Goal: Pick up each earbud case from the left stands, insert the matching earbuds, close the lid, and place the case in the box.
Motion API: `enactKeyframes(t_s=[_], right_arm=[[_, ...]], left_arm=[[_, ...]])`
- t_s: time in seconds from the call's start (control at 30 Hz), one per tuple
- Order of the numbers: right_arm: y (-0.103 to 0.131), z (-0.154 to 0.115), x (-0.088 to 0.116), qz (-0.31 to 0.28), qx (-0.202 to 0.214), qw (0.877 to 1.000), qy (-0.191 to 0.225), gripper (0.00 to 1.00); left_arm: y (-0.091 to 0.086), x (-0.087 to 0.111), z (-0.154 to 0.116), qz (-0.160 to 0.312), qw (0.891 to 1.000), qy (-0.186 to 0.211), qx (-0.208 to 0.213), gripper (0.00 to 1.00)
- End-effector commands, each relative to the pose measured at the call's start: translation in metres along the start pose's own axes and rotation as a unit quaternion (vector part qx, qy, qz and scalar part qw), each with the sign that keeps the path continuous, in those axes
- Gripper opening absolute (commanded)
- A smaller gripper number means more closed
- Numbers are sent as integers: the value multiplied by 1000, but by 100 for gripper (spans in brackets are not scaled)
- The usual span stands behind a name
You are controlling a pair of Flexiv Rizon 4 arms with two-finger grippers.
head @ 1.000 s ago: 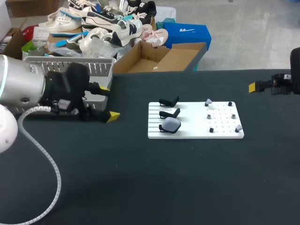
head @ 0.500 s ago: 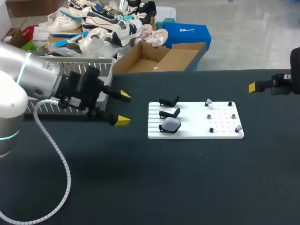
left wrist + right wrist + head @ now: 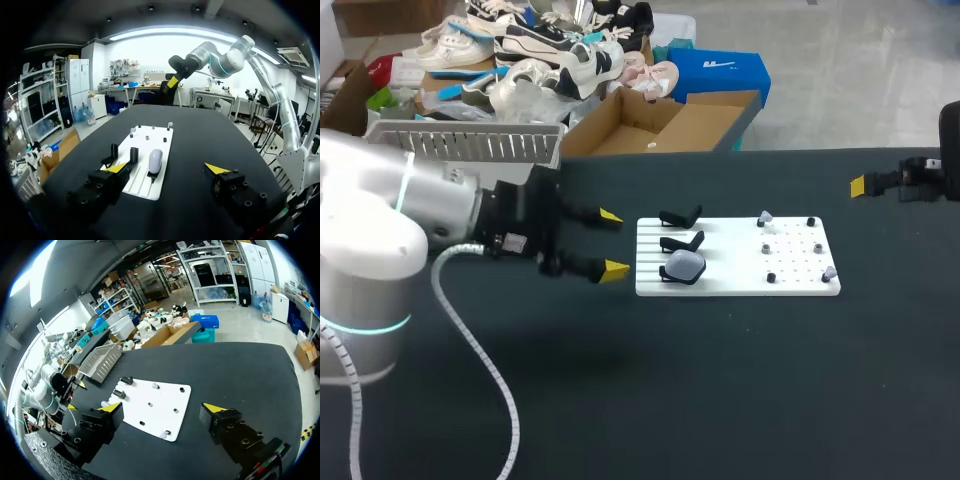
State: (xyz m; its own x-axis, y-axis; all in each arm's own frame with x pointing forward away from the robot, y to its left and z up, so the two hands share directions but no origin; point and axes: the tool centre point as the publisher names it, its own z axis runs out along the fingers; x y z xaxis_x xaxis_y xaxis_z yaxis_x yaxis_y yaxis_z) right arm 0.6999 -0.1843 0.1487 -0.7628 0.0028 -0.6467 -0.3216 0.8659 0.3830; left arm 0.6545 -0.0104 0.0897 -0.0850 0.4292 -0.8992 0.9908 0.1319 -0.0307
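Since a second ago the left gripper has been brought rightward over the table. It is now seen in the head view just beside the left edge of the white board, with its fingers spread apart. The right gripper has been kept at the far right. One grey case is held at the board's left end, nearest the camera, two black stands are set behind it, and the box is seen past the table's far edge. In the left wrist view the left gripper is shown wide apart, the case lying ahead of it, untouched. In the right wrist view the right gripper is likewise spread, with the board ahead of it.
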Motion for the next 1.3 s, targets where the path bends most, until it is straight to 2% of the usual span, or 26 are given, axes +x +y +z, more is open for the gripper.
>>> enactKeyframes(t_s=[0.03,0.2,0.3,0.7,1.03,1.3], right_arm=[[0,-1,0,0,1,1000,1,100],[0,-1,0,0,1,1000,1,100],[0,-1,0,0,1,1000,1,100],[0,-1,0,0,1,1000,1,100],[0,-1,0,0,1,1000,1,100],[0,-1,0,0,1,1000,1,100]], left_arm=[[0,8,19,-3,998,-24,-53,100],[2,8,31,3,999,-42,-27,100],[3,9,38,26,999,-41,-20,100],[5,13,56,46,999,3,16,100],[18,14,68,52,998,20,21,100],[26,22,78,73,997,26,17,100]])
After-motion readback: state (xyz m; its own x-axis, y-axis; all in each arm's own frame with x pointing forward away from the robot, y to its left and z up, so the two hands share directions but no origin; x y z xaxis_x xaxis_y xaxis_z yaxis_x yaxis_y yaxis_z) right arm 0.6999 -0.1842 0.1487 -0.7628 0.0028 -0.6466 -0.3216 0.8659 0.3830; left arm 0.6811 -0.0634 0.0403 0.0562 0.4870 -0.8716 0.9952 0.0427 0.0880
